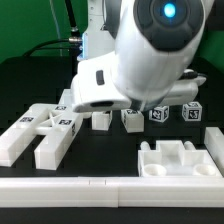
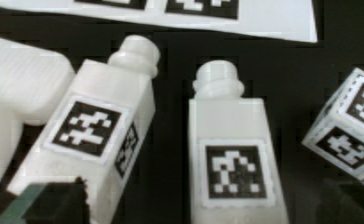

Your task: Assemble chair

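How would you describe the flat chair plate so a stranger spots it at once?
Find the long white rail nearest the exterior camera. Just beyond it, at the exterior view's right, lies the flat plate. Unlike the tagged cubes beyond it, it is wide, low and hollowed.

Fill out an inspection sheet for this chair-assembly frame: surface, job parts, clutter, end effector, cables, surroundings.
Surface: black tabletop, edged in front by a long plain white rail.
Job's things: chunky white plastic tagged long blocks at the exterior view's left; two white tagged pegged blocks side by side; small white tagged cubes; white recessed flat plate at the exterior view's right.
Clutter: nothing seen.
End effector: open, empty, over the pegged blocks.
Cables: thin black cable at the back.
Surroundings: green backdrop; thin flat white marker board beyond the pegged blocks.
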### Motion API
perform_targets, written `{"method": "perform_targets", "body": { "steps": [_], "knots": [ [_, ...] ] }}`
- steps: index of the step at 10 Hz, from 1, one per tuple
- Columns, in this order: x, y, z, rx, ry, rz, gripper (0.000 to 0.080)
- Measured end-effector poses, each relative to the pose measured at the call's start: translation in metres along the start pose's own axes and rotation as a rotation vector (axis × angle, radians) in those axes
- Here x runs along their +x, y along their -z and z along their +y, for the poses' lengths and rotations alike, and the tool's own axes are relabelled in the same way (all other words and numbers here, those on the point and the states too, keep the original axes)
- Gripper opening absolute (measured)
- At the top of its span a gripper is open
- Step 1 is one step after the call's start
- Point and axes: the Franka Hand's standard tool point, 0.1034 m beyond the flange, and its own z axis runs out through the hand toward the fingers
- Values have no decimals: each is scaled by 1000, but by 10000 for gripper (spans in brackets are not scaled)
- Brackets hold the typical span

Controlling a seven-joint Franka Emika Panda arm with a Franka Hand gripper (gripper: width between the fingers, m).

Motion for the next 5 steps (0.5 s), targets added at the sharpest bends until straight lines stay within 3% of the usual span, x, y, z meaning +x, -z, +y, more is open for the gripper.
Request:
{"method": "perform_targets", "body": {
  "steps": [1,5],
  "knots": [
    [1,-1,-2,2,2,-75,649],
    [10,7,-4,-2,1,-78,649]
  ]
}}
